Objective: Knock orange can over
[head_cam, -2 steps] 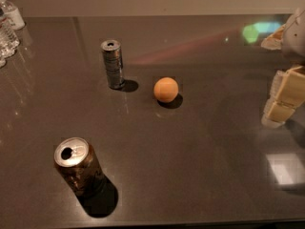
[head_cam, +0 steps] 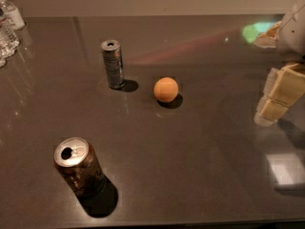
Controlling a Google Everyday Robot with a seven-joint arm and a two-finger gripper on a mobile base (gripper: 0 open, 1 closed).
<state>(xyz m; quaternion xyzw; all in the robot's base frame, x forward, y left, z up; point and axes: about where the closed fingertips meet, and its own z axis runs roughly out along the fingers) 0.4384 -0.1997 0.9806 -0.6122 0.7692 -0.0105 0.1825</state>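
- Gripper [head_cam: 274, 104]: far right of the view, partly cut by the frame, hanging well above the table [head_cam: 200, 175]. Released or clenched: released. Nothing seen in its grasp.
- Nearest thing to it: orange ball [head_cam: 166, 89], mid-table, well apart from the gripper, w/ bare dark top between them.
- Past the ball: slim silver can [head_cam: 113, 64], upright, just left of the ball, not touching it.
- Orange can [head_cam: 78, 168]: front-left of the table, upright, silver top w/ open tab hole facing up, shadow at its right. Well apart from the gripper, almost the whole table width away.
- Progress: not begun, as far as can be seen. The can is standing and there's no contact, so the approach and the push both remain.
- Open room: a diagonal from the gripper toward front-left looks free. Ball and slim can sit further back, so prob. off that path if the arm keeps to the front half.
- Edges: the orange can stands near the table's front edge. A push toward the front could send it rolling off, so a sideways or backward tip looks safer.
- Water bottles [head_cam: 7, 25] at the back-left corner, near the left edge, well apart from the orange can. Low risk, unless the can rolls far that way.
- Back edge meets the wall. Lots of bare top there.
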